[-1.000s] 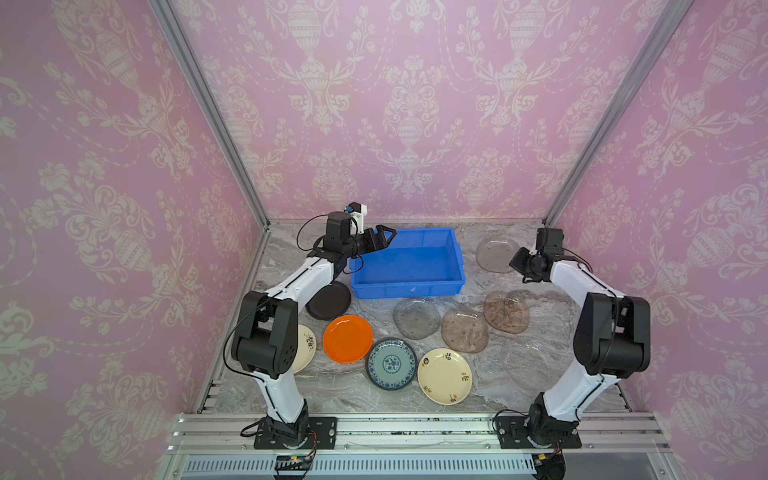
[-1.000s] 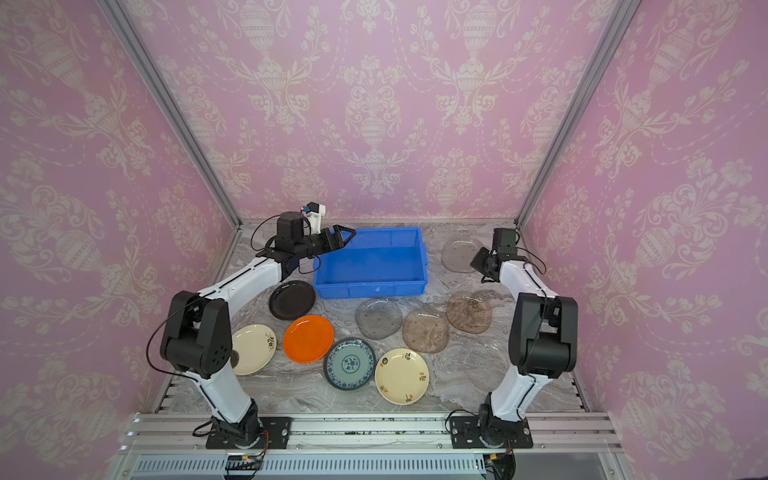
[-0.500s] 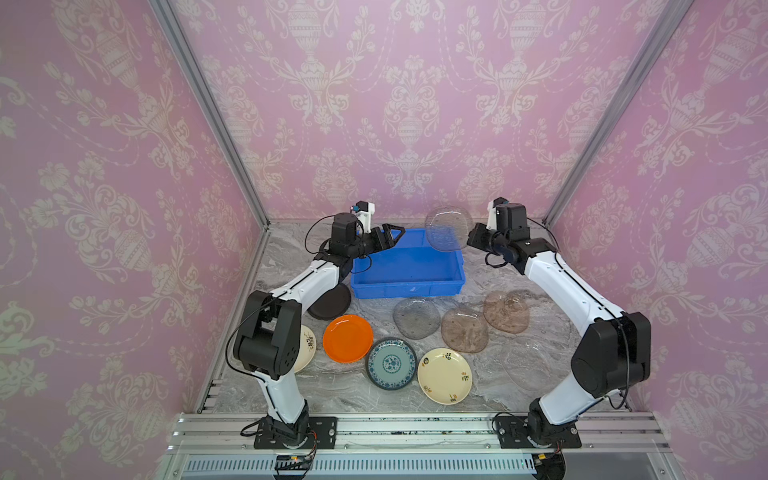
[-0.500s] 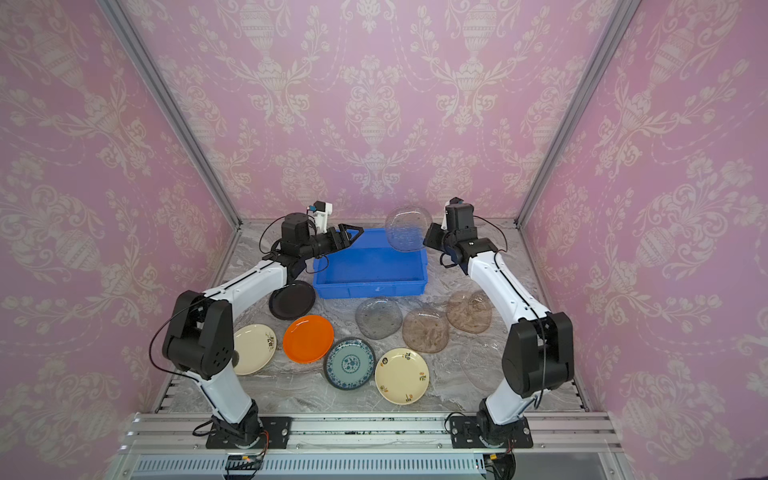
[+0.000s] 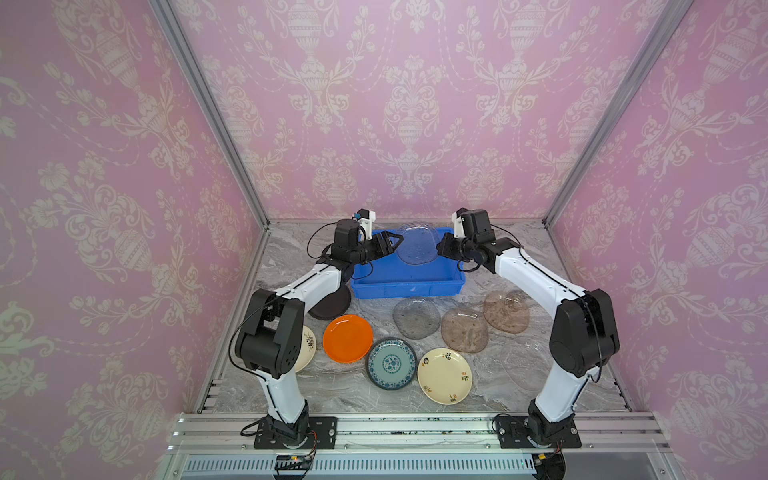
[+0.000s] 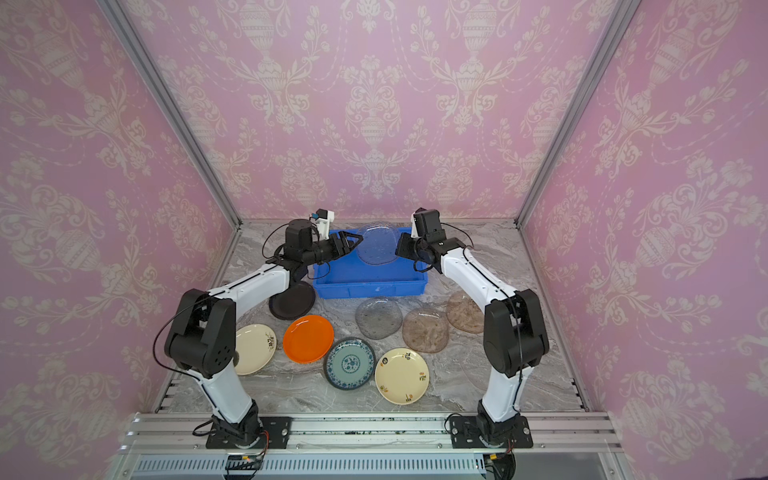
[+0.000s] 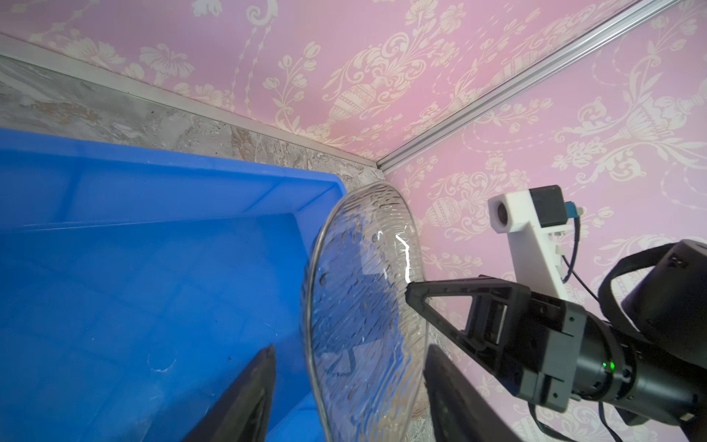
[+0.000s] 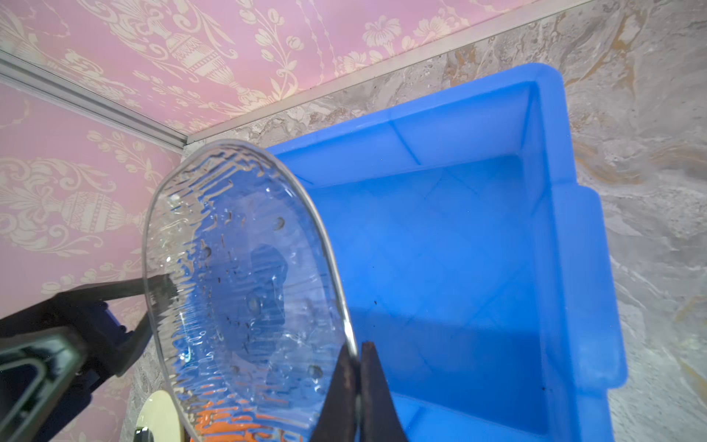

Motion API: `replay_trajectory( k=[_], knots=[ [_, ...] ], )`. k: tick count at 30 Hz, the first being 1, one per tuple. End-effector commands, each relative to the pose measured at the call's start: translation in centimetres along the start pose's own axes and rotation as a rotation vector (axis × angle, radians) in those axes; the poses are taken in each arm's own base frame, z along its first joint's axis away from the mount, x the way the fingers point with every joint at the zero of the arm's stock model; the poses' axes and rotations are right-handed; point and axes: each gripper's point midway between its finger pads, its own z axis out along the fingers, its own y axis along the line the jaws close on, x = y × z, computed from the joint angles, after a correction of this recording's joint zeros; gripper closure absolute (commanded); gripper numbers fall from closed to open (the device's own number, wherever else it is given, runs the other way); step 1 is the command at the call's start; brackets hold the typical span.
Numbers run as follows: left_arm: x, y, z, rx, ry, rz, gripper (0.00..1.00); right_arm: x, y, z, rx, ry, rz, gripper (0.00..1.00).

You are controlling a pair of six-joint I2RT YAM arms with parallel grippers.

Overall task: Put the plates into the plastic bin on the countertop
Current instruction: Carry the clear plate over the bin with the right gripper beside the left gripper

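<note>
Nearest me on the grey marble-veined countertop (image 5: 332, 395) lie a cream round plate (image 5: 444, 376), a teal-white floral plate (image 5: 391, 363) and an orange plate (image 5: 348, 338). Behind them are a translucent grey glass plate (image 5: 417, 318), a brownish glass plate (image 5: 464, 330) and a black plate (image 6: 292, 301). Next comes the bright blue plastic bin (image 5: 407, 286). Above the bin, my R gripper (image 8: 359, 348) pinches the rim of a clear glass plate (image 5: 417, 247), held on edge. My L gripper (image 5: 392, 243) has its jaws apart w/ the opposite rim between them.
</note>
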Motion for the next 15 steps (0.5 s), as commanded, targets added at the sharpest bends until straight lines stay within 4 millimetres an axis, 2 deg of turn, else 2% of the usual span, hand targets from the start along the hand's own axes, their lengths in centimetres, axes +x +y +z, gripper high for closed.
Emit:
replay_trajectory(
  k=[1,5,8,12,14,15],
  knots=[
    [1.3,1.8,0.4,-0.056,0.018,-0.027,0.39,-1.0,2.2,0.0,-0.067,-0.023,0.003,1.0],
    [1.5,2.4,0.6,-0.074,0.022,-0.038,0.55,-0.5,2.9,0.5,-0.075,-0.009,-0.007,1.0],
    [1.5,2.7,0.8,-0.082,0.02,-0.045,0.74,-0.1,3.1,1.0,-0.08,0.005,-0.008,1.0],
    [1.6,3.1,0.9,-0.099,0.029,-0.048,0.88,0.2,3.4,1.5,-0.095,0.016,-0.009,1.0],
    [1.6,3.2,0.8,-0.108,0.032,-0.047,0.94,0.2,3.6,1.8,-0.11,0.021,-0.01,0.85],
    [1.7,3.3,0.8,-0.114,0.036,-0.046,0.96,0.3,3.7,2.0,-0.118,0.023,-0.011,0.75]
  ],
)
